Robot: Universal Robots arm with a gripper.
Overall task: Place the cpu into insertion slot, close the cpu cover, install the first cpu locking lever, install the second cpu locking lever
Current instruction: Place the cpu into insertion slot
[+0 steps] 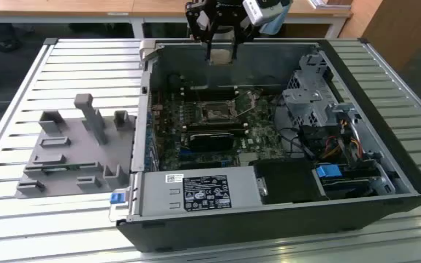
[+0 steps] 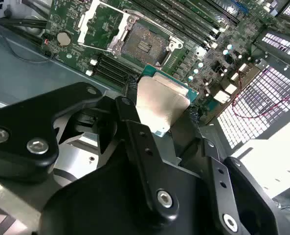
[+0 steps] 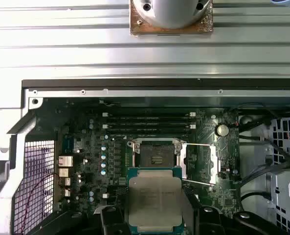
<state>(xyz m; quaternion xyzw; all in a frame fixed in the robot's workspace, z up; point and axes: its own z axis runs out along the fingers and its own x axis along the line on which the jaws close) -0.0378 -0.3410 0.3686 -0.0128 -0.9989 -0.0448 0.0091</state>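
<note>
Motherboard (image 3: 86, 142) beneath cpu (image 3: 154, 196), apparently in gripper (image 2: 160, 116)

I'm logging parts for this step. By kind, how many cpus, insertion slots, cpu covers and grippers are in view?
cpu: 1, held above the board
insertion slot: 1, nothing in it
cpu cover: 1, swung open
gripper: 1, shut on the cpu
Total: 4
</note>
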